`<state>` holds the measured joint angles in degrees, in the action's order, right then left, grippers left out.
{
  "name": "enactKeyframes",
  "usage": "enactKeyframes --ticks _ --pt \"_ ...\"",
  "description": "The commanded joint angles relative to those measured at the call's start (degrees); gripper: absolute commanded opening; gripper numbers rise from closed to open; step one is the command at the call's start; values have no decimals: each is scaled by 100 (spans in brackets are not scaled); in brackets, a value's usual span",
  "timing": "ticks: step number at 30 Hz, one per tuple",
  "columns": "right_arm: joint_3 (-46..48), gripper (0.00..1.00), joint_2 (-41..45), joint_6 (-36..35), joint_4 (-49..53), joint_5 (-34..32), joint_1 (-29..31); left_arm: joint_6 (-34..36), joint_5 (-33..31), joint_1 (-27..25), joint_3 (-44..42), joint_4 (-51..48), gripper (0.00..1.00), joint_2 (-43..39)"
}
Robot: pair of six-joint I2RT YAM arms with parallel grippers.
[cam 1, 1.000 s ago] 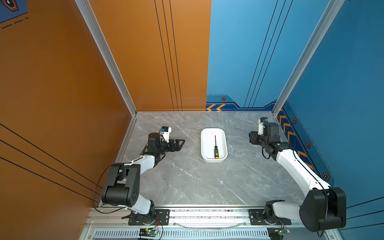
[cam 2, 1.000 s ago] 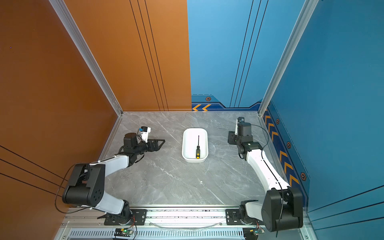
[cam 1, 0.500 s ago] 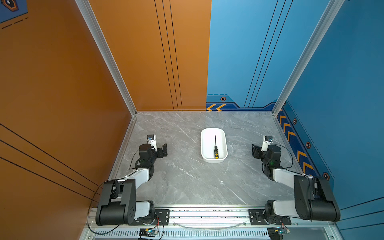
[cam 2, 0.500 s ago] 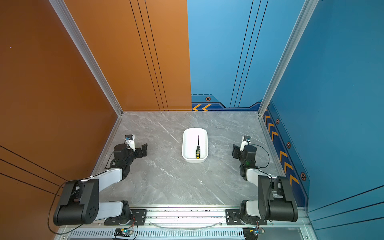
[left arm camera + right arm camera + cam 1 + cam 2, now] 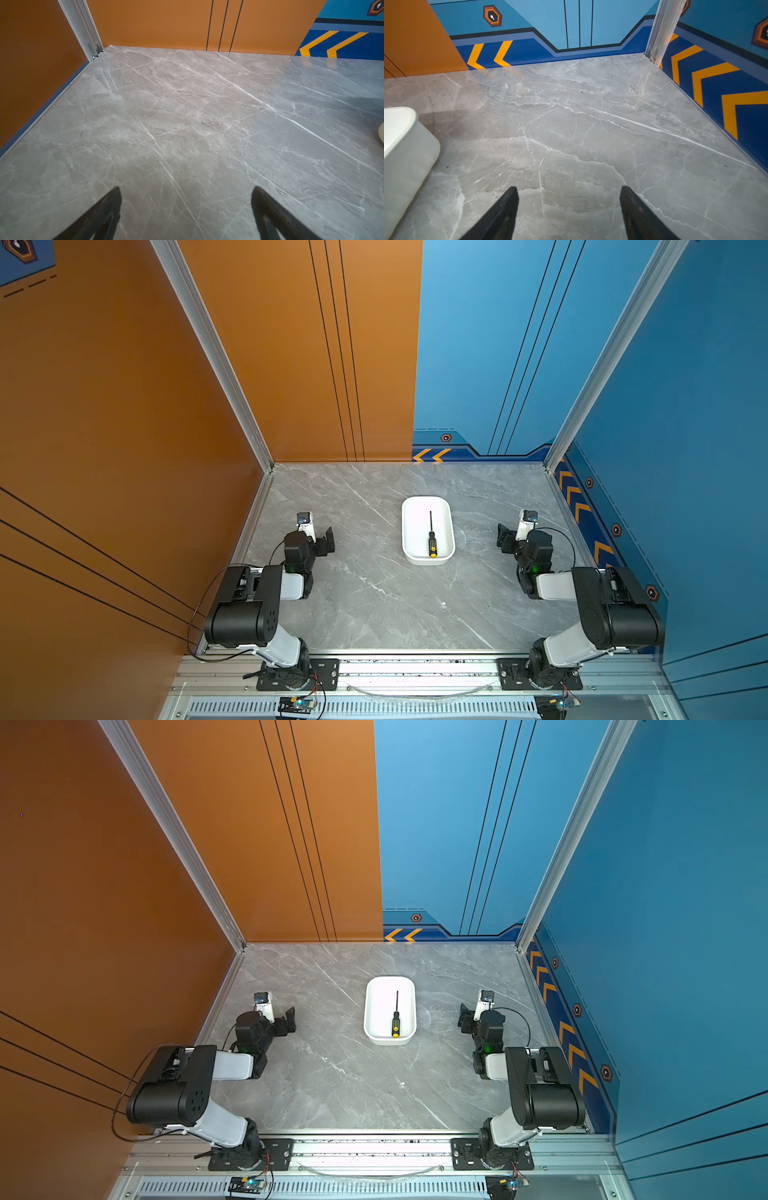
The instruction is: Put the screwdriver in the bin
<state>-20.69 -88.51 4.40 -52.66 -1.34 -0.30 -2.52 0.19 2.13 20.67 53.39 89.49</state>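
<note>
"Inside the bin [image 5: 428, 561], how does the screwdriver [image 5: 432, 536] lie?"
"Lengthwise, tip toward the back wall, yellow cap frontward. Left gripper [image 5: 186, 190] and right gripper [image 5: 569, 188] both spread wide, empty."

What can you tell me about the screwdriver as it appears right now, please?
The screwdriver is small and slim. It has a thin black shaft and a black handle with yellow dots and a yellow end cap, plastic by its look. It lies flat inside the white bin, roughly along the bin's length, with the handle at the near end and the tip pointing toward the far end. It rests on the bin's floor, and in both top views nothing outside the bin touches it.
</note>
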Motion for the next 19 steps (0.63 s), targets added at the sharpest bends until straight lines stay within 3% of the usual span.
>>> enactKeyframes --ticks 1,19 --pt "-69 97 -9 -44 58 -165 46 112 -168 -47 -9 199 98 22" --pt "-89 100 -8 -70 81 -232 82 127 -238 -81 -15 201 98 15"
